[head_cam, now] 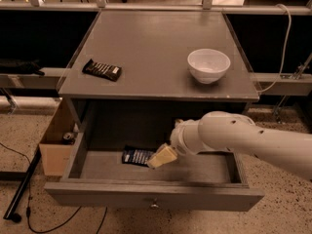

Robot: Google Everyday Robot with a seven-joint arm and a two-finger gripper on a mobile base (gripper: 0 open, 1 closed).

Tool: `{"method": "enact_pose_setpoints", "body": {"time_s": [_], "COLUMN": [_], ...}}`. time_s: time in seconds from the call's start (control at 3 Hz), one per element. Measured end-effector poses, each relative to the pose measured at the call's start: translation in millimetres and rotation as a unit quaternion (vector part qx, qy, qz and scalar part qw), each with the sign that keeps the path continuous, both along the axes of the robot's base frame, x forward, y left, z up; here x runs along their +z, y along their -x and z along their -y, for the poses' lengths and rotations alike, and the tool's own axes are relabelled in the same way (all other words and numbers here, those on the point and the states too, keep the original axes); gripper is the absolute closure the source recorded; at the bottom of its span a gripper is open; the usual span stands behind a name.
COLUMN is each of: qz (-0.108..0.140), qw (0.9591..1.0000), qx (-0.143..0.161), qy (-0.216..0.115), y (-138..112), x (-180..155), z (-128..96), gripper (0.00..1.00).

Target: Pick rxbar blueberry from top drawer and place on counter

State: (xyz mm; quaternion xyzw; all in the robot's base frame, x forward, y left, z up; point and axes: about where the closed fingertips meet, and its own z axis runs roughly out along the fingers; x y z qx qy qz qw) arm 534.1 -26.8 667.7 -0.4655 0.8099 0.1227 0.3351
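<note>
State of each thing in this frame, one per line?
top drawer: pulled open.
rxbar blueberry: lying flat on the drawer floor, not lifted.
gripper: inside the drawer, at the bar's near end.
white bowl: upright on the counter, empty.
black-brown bar: flat on the counter.

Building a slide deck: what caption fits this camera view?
Gripper in the open top drawer, at the rxbar blueberry; dark bar and bowl on the counter.
</note>
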Motion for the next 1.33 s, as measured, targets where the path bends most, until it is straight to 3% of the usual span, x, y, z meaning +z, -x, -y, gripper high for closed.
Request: {"method": "enact_pose_setpoints", "body": {"time_s": [0.33, 1.33], "qz": [-0.010, -0.021], "qw": [0.9997, 0.9988], "qx": [0.021, 0.044], "qy": [0.002, 0.006], "y": [11.3, 16.5], "x": [-21.5, -42.2], "z": [-24.1, -56.9], "gripper": [0.00, 0.00]}}
